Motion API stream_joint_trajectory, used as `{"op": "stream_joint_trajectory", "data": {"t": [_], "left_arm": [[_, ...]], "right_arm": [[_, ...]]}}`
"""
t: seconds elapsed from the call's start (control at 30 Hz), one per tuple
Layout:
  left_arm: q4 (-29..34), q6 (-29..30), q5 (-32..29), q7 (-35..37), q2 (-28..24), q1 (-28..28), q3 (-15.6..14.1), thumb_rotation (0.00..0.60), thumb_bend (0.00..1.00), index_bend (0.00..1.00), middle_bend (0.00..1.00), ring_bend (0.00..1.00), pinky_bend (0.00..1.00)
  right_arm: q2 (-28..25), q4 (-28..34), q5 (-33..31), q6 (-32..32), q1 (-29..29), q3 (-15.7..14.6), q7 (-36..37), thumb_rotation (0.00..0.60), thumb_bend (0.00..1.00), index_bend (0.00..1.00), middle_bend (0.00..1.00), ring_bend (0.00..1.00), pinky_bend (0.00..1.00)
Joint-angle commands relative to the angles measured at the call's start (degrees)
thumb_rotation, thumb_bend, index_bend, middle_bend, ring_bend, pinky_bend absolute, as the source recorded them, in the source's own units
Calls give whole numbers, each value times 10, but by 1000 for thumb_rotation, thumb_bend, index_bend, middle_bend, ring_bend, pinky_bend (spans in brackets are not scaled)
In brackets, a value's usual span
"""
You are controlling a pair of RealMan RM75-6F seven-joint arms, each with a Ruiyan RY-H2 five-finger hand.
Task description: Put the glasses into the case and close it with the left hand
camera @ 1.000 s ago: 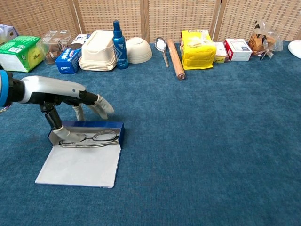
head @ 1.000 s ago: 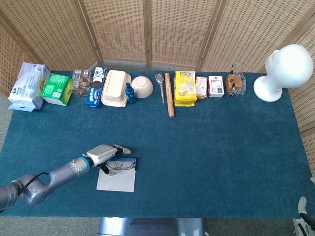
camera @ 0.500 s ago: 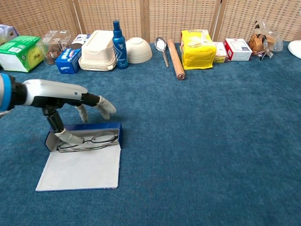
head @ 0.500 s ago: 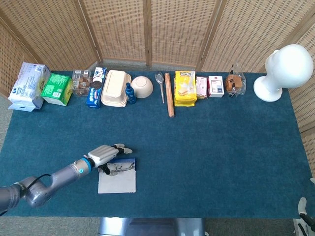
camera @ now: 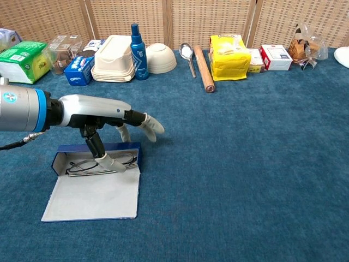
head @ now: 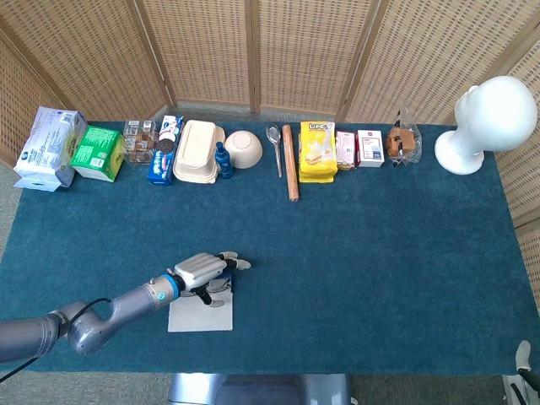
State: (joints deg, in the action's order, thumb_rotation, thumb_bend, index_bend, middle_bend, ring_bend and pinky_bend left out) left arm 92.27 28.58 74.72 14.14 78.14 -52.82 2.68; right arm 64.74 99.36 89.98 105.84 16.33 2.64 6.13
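The case (camera: 92, 188) is seen in the lower left of the chest view, lying open on the blue table (camera: 245, 164). It has a low blue tray at the back and a flat pale lid spread out toward the bottom of the frame. The glasses (camera: 101, 164) are laid inside the tray. They have thin dark wire rims, and only part of them can be seen.

The left hand (camera: 112, 123) is held just above the tray. Most fingers are stretched out toward the right, and one finger is pointed down into the tray, onto the glasses. It cannot be told for sure whether the glasses are pinched or only touched.

In the head view, the case (head: 201, 314) is found in the lower left, and the tray and glasses are mostly covered by the left hand (head: 205, 272). The right hand is not seen clearly; only a small grey bit is cut off at the lower right corner.

Boxes, a bottle (camera: 136, 45) and a bowl (camera: 160, 58) are lined up along the top of the frame.
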Motion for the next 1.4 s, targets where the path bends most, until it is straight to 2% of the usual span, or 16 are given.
{"op": "stream_joint_trajectory", "data": {"t": [0.03, 0.17, 0.3, 0.63, 1.27, 1.4], "left_arm": [[7, -2, 6, 6, -5, 2, -4, 600, 239, 95, 173, 42, 254], [20, 4, 17, 16, -13, 10, -11, 600, 240, 95, 167, 40, 255], [48, 11, 36, 14, -43, 21, -29, 600, 239, 91, 158, 31, 257], [95, 25, 35, -3, -107, 49, -64, 600, 239, 82, 144, 15, 257], [117, 38, 47, -7, -113, 67, -73, 600, 239, 80, 134, 2, 257], [131, 49, 51, -9, -121, 81, -85, 600, 239, 80, 134, 0, 257]], "right_arm": [[0, 0, 1, 0, 0, 0, 1, 600, 492, 30, 277, 138, 100], [1, -1, 5, -2, -2, 0, 1, 600, 493, 29, 278, 138, 100], [1, -1, 12, 3, -1, -1, 2, 600, 493, 28, 277, 138, 100], [3, -7, 18, 6, 0, -3, 11, 600, 492, 27, 277, 138, 103], [1, -13, 23, 16, 7, -7, 23, 600, 492, 27, 277, 138, 106], [0, -16, 26, 9, 1, -6, 26, 600, 492, 26, 277, 138, 106]]}}
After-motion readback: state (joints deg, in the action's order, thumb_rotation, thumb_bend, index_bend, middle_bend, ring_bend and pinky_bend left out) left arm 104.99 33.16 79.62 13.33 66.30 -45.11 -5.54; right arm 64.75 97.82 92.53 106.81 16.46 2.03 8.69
